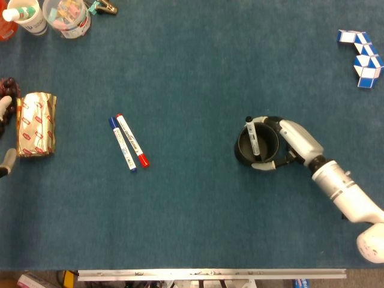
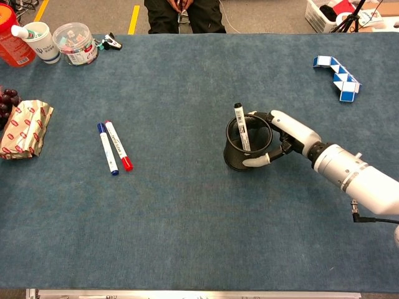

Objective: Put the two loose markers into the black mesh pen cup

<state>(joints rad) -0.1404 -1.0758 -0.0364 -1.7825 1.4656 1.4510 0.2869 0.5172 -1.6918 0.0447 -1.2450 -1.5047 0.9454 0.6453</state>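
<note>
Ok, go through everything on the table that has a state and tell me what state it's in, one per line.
Black mesh pen cup: upright, gripped by right hand.
Black-capped marker: standing inside the cup.
Blue-capped marker: lying loose on the table.
Red-capped marker: lying loose beside the blue one.
Left hand: at table edge, mostly hidden.
Clear plastic tub: lid on.

My head camera looks straight down on the table [image 1: 198, 72] from high above, its near metal edge along the bottom of frame. My chest camera sits lower and tilts forward across the same table [image 2: 187, 224], reaching the floor past the far edge. Both share the blue cloth, the black mesh pen cup [image 1: 257, 147] [image 2: 247, 144], the two loose markers [image 1: 128, 142] [image 2: 114, 147] and my right robot hand [image 1: 294, 141] [image 2: 288, 134].
</note>
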